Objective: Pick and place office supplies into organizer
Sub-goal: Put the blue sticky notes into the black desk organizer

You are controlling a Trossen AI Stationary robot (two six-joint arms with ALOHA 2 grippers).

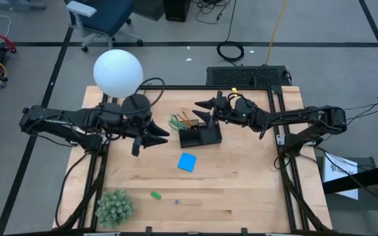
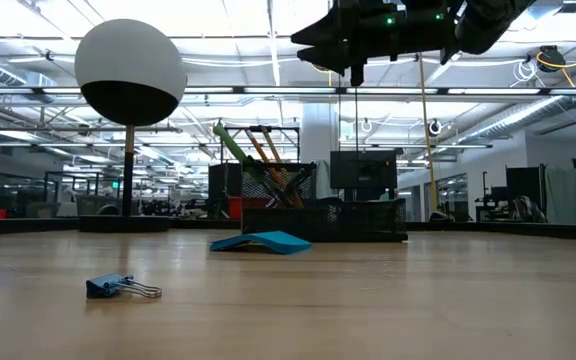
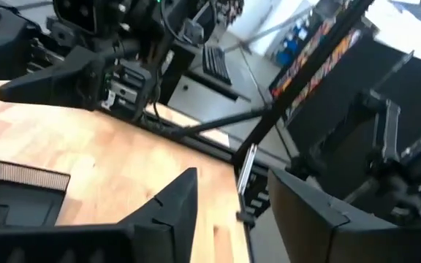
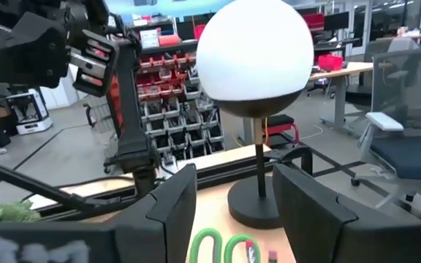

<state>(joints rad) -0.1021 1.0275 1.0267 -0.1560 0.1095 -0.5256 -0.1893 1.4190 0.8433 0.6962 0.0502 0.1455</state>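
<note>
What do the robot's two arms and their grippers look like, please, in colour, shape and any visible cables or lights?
Both arms are dark, nearly black, jointed segments with cables running along them. The left gripper and the right gripper each end in two flat, tapering, pointed black fingers. Small green lights glow on the right wrist, seen in the high and low views.

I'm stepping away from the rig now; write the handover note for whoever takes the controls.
Left gripper: open, empty, left of the organizer.
Right gripper: open, empty, above the organizer's far side.
Done: scissors and pencils stand in the organizer.
Left: blue note pad in front of the organizer, green eraser and blue binder clip near the table's front edge.
</note>
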